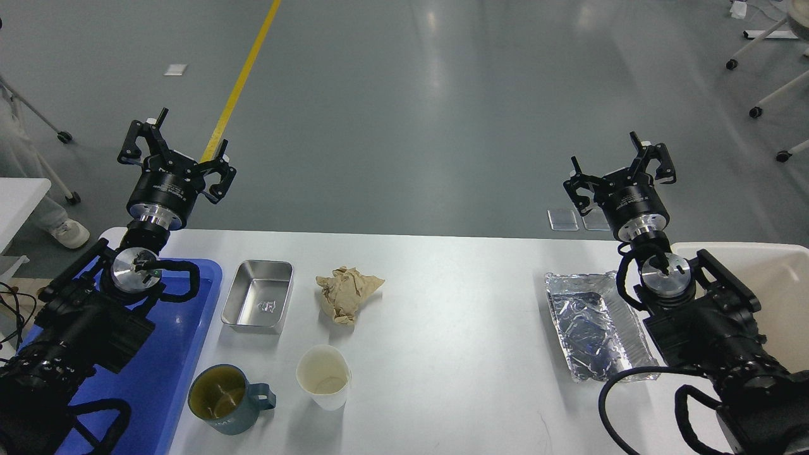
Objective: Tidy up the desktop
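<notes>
The white desktop (455, 328) carries a steel tray (258, 304), a crumpled brown paper wad (346, 293), a white paper cup (323, 376), a dark teal mug (226, 399) and a crushed foil container (593, 323). My left gripper (175, 149) hangs open above the far left corner, holding nothing. My right gripper (622, 165) stands open above the far right edge, empty, just behind the foil container.
A blue plastic tray (174, 354) lies at the left under my left arm. A beige bin (758, 297) sits at the right behind my right arm. Beyond the far edge is grey floor with a yellow line (243, 79) and wheeled stands.
</notes>
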`<state>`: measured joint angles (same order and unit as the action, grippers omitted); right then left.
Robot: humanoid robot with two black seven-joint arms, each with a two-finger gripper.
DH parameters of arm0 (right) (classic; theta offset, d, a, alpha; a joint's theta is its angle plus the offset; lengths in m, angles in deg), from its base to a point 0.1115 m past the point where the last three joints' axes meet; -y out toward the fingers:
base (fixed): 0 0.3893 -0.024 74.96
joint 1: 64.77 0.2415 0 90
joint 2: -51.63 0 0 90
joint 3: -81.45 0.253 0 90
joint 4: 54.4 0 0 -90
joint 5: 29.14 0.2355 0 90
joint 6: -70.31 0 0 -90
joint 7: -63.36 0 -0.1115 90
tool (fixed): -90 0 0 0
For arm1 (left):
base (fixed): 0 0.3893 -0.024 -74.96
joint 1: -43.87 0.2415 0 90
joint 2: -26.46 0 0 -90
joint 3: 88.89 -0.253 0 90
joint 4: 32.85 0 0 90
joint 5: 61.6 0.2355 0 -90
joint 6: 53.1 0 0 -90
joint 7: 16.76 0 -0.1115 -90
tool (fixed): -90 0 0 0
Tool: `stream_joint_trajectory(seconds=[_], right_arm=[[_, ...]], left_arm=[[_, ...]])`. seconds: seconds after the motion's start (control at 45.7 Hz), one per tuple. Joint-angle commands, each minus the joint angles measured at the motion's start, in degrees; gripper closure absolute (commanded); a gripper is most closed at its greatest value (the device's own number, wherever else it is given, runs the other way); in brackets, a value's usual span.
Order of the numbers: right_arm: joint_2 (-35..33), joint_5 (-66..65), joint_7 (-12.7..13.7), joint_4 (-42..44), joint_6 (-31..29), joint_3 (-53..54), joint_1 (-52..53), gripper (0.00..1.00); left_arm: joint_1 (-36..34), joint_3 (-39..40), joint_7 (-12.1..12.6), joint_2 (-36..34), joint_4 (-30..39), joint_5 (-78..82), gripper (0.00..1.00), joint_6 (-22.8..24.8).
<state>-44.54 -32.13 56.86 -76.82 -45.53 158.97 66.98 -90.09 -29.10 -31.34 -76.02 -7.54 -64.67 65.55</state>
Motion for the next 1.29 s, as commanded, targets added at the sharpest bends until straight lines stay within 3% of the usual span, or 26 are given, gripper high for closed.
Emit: stream_joint_trajectory(seconds=[0.0, 0.635, 0.766, 1.028, 1.269], right_arm=[[0.0, 0.0, 0.0, 0.0, 0.0, 0.0, 0.0, 0.0], [-0.2, -0.1, 0.1, 0.1, 0.4, -0.1, 0.3, 0.0], [-0.4, -0.1, 0.1, 0.2, 0.4, -0.3, 0.3, 0.0], [-0.4, -0.3, 0.1, 0.5, 0.4, -0.5, 0.1, 0.0], [-0.3, -0.4, 0.1, 0.8, 0.4, -0.5, 0.1, 0.0]], left_arm=[[-0.1, -0.1, 0.0, 0.0, 0.0, 0.0, 0.03, 0.0], [0.4, 0.1, 0.1, -0.4, 0.0, 0.3, 0.03, 1.2], [0.3, -0.6, -0.2, -0.9, 0.0, 0.6, 0.03, 4.0], [0.1, 0.1, -0.4, -0.5, 0.0, 0.3, 0.03, 0.5], [-0.2, 0.1, -0.4, -0.1, 0.1, 0.2, 0.03, 0.5]])
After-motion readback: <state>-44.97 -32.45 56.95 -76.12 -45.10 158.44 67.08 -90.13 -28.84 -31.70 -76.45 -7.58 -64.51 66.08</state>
